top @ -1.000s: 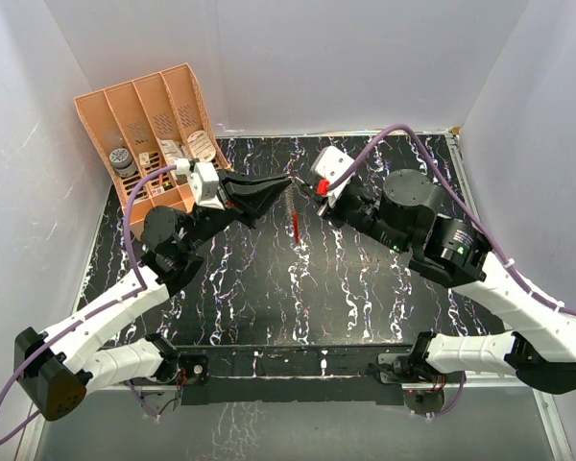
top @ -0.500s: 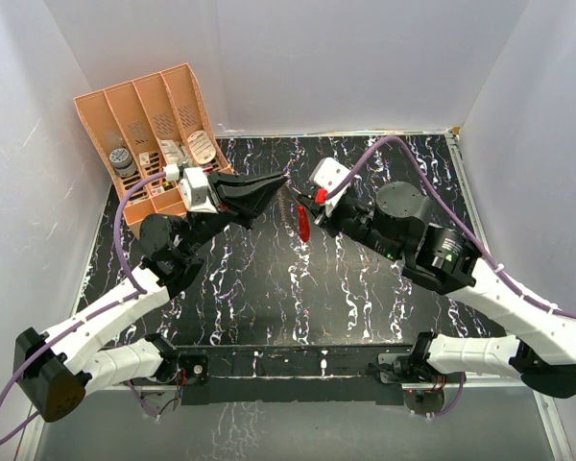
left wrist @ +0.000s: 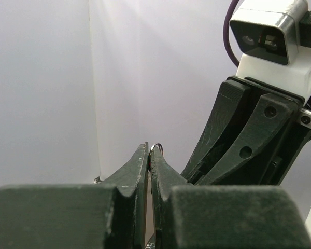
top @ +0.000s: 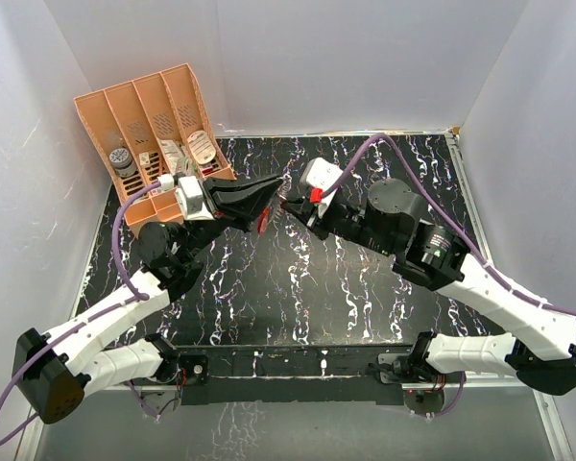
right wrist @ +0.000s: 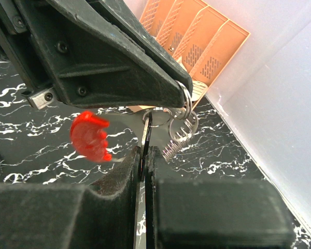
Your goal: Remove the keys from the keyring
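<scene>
My left gripper [top: 279, 183] is shut on the thin metal ring [right wrist: 185, 101] of the keyring and holds it above the table; the ring's edge peeks out at its tips [left wrist: 156, 147]. The red tag [top: 265, 221] hangs below it, blurred in the right wrist view [right wrist: 90, 136]. My right gripper [top: 290, 205] faces the left one tip to tip and is shut on the small flat dark-and-silver key [right wrist: 146, 128], which still hangs on a ring. A small coil spring [right wrist: 171, 147] dangles from the rings. In its own view the left gripper [left wrist: 149, 150] is tightly closed.
A peach organiser [top: 144, 125] with several compartments holding small items stands at the back left, close behind the left gripper. White walls enclose the black marbled table [top: 298, 298] on three sides.
The right gripper has shifted a little left and down, still tip to tip with the left one. The red tag has swung from hanging between them, right of the left gripper's tips, to under the left gripper.
</scene>
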You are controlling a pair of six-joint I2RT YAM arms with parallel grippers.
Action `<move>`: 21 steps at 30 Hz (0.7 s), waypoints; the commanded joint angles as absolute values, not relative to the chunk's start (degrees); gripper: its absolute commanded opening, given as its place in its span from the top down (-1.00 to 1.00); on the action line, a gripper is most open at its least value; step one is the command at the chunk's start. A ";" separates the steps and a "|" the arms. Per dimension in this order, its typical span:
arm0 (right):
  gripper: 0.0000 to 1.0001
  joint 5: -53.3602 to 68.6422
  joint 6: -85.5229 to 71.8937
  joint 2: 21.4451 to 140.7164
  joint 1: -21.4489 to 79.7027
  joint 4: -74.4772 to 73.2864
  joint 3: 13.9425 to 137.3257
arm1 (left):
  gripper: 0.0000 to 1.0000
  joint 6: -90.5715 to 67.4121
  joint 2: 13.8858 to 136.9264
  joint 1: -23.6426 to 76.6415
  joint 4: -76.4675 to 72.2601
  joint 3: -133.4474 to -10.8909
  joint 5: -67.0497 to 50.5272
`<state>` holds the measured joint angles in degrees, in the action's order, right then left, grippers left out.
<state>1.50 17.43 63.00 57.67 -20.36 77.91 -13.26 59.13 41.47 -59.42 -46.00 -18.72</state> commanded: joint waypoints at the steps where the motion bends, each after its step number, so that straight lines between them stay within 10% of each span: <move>1: 1.00 10.33 13.96 63.51 58.10 -18.02 78.79 | 1.00 -10.33 56.19 41.30 -67.01 -45.33 -14.30; 21: 1.00 16.98 8.49 63.50 58.10 -17.71 78.66 | 1.00 1.42 53.87 41.30 -68.65 -42.30 2.42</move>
